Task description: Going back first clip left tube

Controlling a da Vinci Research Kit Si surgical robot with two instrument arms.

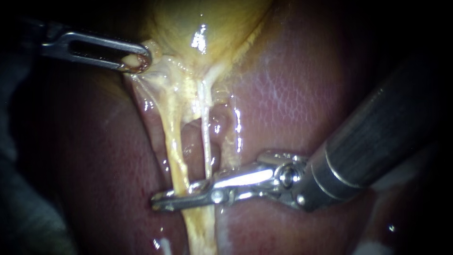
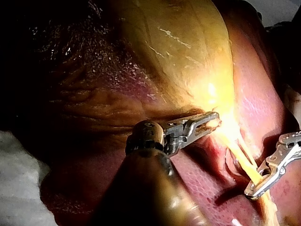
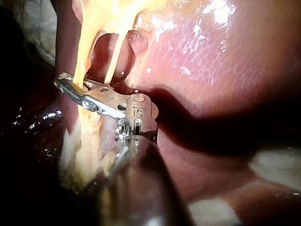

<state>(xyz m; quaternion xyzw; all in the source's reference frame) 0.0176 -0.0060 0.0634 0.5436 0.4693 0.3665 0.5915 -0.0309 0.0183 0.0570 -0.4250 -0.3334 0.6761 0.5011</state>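
My left instrument (image 1: pixel 138 62) comes in from the upper left, its slotted jaws shut on a fold of tissue at the gallbladder's (image 1: pixel 203 28) narrow end, holding it taut. Two tubes run down from there: the thick yellow left tube (image 1: pixel 173 146) and the thin pale right tube (image 1: pixel 206 141). My right instrument (image 1: pixel 181 194) reaches in from the right and lies across both. Its jaws are shut on the left tube low down, and the right tube passes behind them. No separate clip shows. The right wrist view shows the same grip (image 3: pixel 75 87).
Dark red liver (image 1: pixel 292 94) lies around and under the tubes, glistening wet. Thin membrane (image 1: pixel 155 89) spreads between the gripped fold and the left tube. White cloth (image 2: pixel 19 179) lies beside the organ in the left wrist view.
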